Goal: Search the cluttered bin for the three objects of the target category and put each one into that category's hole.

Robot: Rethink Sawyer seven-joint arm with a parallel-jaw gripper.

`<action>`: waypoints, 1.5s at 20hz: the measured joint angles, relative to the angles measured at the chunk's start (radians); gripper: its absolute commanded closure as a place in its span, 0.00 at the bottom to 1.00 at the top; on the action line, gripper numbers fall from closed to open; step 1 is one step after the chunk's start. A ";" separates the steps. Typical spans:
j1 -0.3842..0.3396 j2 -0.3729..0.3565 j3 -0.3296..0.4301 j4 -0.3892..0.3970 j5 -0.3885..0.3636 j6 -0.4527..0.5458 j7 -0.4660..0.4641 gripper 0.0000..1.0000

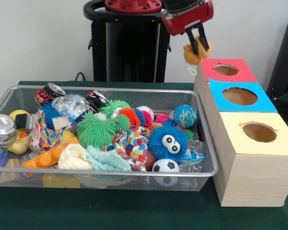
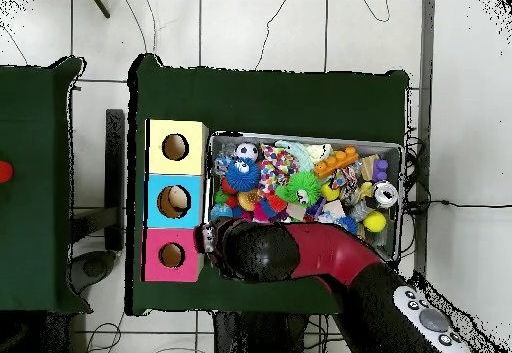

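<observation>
My gripper is shut on a small tan-yellow plush toy with a white tag, held in the air just left of the red-topped box. In the overhead view the gripper is between the bin and the red box's hole. The wire mesh bin holds three crushed cans: a red one at the back left, a black and red one at the back middle, and a silver-ended one at the left wall.
A blue-topped box and a yellow-topped box stand in line with the red one, right of the bin. The bin is packed with fuzzy balls, a blue googly-eyed ball, a small football, cloths and crinkled plastic bottles.
</observation>
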 measured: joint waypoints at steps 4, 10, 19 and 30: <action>0.008 0.008 0.000 0.046 0.000 -0.075 0.000 1.00; 0.049 0.013 -0.002 0.103 0.003 -0.146 0.001 1.00; 0.146 0.014 -0.009 0.137 0.037 -0.159 0.012 1.00; 0.259 0.079 -0.123 0.139 0.043 -0.298 0.018 1.00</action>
